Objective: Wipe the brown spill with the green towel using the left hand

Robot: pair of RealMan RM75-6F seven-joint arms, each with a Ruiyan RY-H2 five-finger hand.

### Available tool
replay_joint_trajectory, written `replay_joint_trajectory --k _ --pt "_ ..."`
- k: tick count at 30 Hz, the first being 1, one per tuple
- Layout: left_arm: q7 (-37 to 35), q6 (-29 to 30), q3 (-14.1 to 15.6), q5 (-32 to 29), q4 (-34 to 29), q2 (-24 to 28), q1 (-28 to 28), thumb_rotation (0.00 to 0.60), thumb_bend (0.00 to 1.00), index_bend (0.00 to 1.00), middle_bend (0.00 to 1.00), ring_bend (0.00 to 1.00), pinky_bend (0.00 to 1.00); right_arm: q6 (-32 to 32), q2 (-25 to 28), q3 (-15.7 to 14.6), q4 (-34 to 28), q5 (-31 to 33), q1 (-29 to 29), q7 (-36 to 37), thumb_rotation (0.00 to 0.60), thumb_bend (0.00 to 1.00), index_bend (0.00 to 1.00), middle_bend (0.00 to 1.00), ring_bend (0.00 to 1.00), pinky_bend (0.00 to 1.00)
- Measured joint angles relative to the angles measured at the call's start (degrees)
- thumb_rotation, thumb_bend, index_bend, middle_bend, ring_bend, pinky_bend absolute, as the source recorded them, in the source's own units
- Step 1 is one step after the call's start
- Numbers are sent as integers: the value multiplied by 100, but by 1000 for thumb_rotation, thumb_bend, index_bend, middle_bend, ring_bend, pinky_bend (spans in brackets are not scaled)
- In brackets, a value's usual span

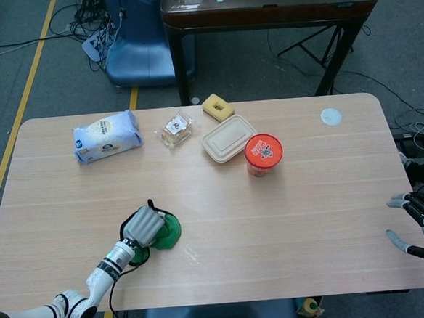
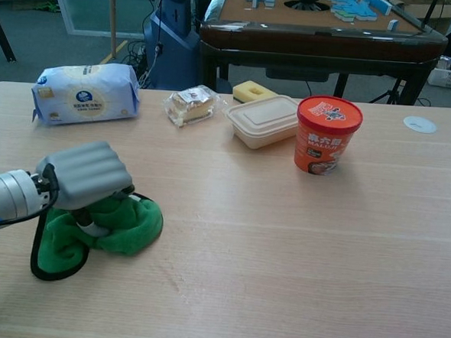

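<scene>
The green towel (image 1: 167, 233) (image 2: 124, 226) lies bunched on the wooden table near its front left, dark edging showing at its near side. My left hand (image 1: 142, 225) (image 2: 84, 178) sits on top of it, fingers curled over the cloth and the thumb tucked into the folds, gripping it. No brown spill shows plainly; only a faint smear (image 1: 192, 256) (image 2: 174, 287) marks the wood just right of the towel. My right hand (image 1: 423, 226) hovers off the table's right edge, fingers spread and holding nothing; only the head view shows it.
Along the back stand a white-blue tissue pack (image 1: 105, 136), a wrapped snack (image 1: 176, 128), a yellow sponge (image 1: 217, 107), a beige lidded box (image 1: 229, 137) and a red noodle cup (image 1: 262, 154). A white disc (image 1: 330, 116) lies far right.
</scene>
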Motion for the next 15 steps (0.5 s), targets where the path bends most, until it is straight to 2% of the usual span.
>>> replay_joint_trajectory --k 6,15 --pt "81 103 188 416 -426 -126 -40 600 136 585 627 615 877 30 -2 -9 1 17 -33 4 600 329 343 323 250 317" --pt "473 21 299 560 -797 -432 -68 600 136 585 628 615 877 83 -23 -23 39 30 -84 28 600 329 343 323 250 317"
